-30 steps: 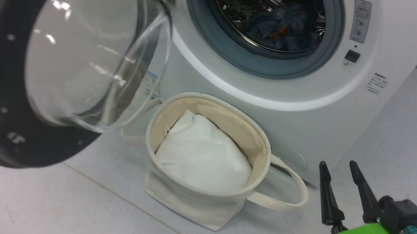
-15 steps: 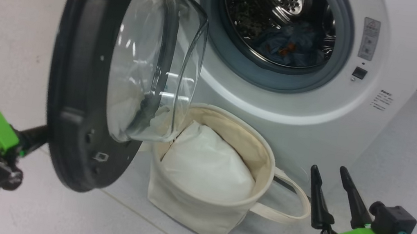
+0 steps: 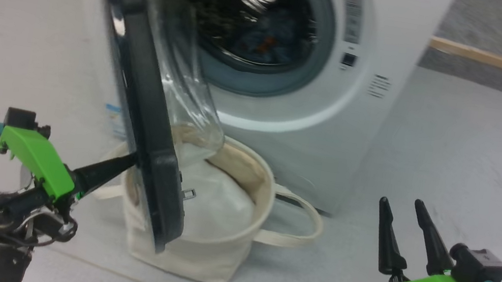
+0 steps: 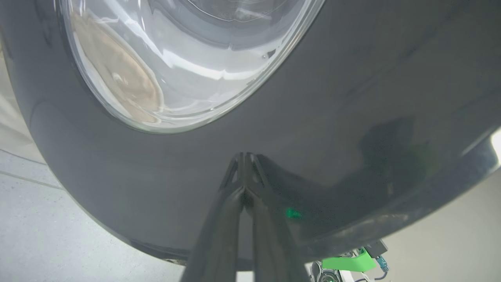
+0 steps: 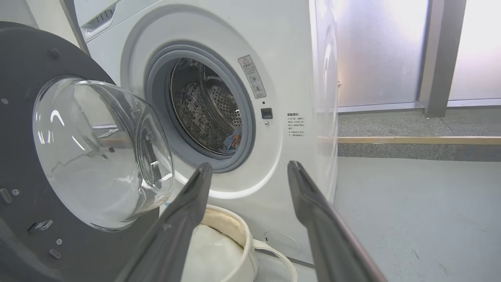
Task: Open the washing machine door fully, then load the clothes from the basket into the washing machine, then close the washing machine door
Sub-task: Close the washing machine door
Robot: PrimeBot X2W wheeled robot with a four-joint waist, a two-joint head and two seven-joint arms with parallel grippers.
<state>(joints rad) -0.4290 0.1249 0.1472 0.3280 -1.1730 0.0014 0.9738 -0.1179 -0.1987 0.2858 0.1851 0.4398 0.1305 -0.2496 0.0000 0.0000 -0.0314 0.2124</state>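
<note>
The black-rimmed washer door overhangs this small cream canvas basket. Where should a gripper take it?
Probably the looped cloth handle on its right, from the right gripper's side: that loop stands clear of the tub, while the door covers its left rim.

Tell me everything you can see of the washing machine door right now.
The washing machine door is round, with a wide glossy black rim around a clear bulging glass bowl and a small metal latch on its inner face. It stands partly open. The shut left claw touches its outer face with its tips.
</note>
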